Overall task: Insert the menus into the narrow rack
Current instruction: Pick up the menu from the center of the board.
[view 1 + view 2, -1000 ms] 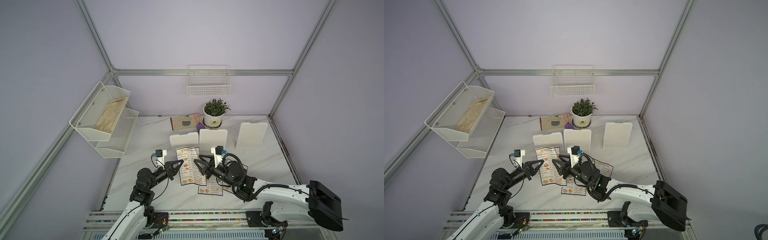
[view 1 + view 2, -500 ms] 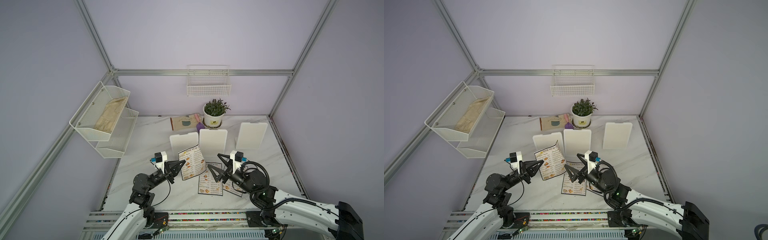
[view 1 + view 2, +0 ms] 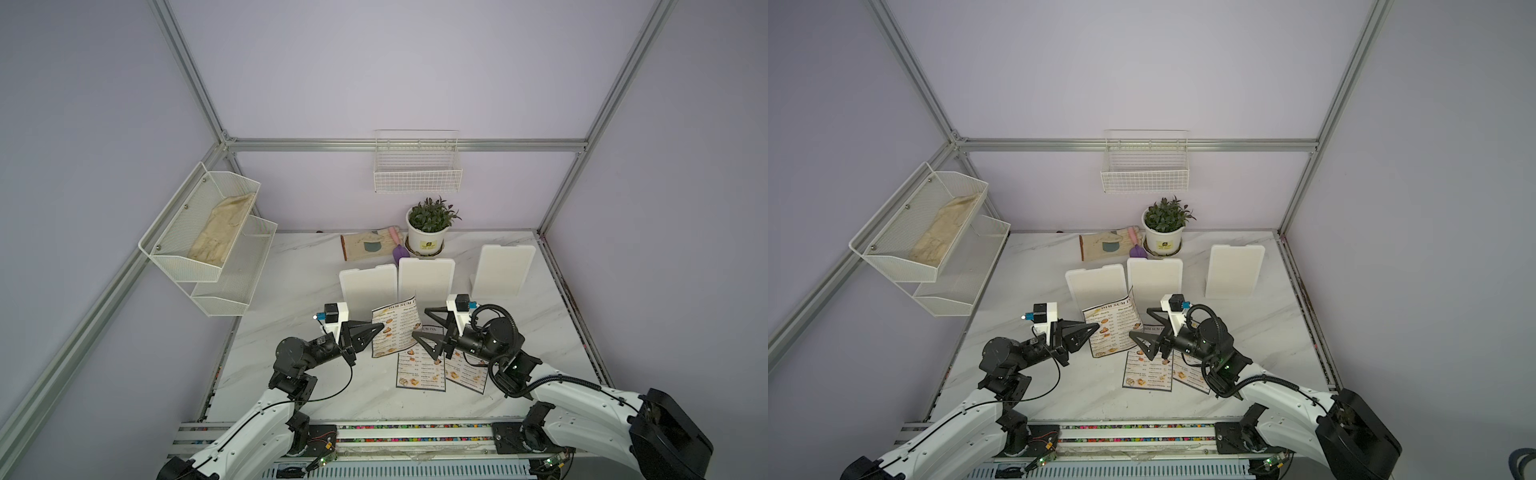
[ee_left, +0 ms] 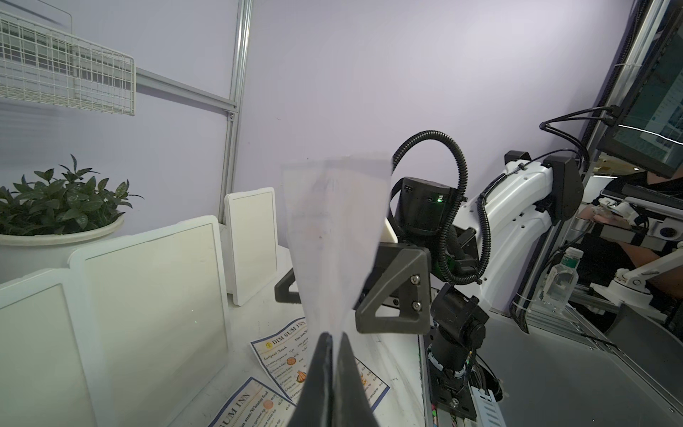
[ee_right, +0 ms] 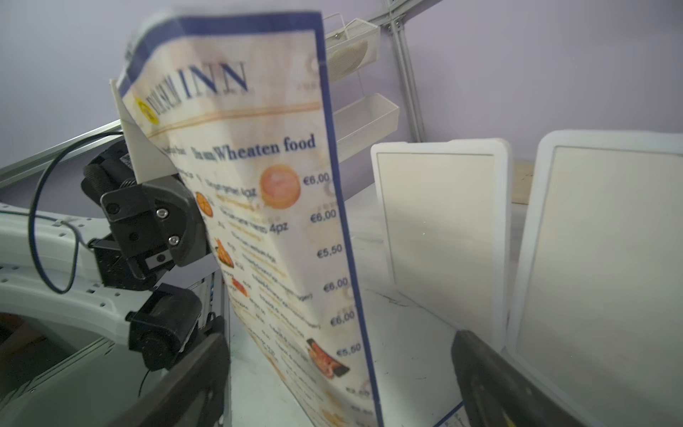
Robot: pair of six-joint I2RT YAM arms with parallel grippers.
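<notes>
White paper with a dark blue border: that is the menu my left gripper has pinched by one long edge. The jaws are closed flat on the sheet, so it stands nearly upright over the middle of the desk. Whether its lower edge touches the marble I cannot tell. My right gripper sits just beside the sheet's other long edge, at its 3 o'clock, spread wide and holding nothing. I cannot tell whether a finger brushes the paper.

A second menu lies flat on the desk at about 5 o'clock from the held one. A third menu overlaps it on its 3 o'clock side, partly under my right arm.

None of the three is in any rack. A white wire basket hangs on the back wall at 12 o'clock and looks empty. A mesh two-tier shelf hangs on the side wall at 9 o'clock. Three white upright panels stand on the desk, two just behind the held sheet and one apart to the right. I cannot settle which of these is the narrow rack.

As I judge it, I am early in the job. The first sheet is raised and gripped but not yet carried to a slot. The other two have yet to be picked up and inserted.
</notes>
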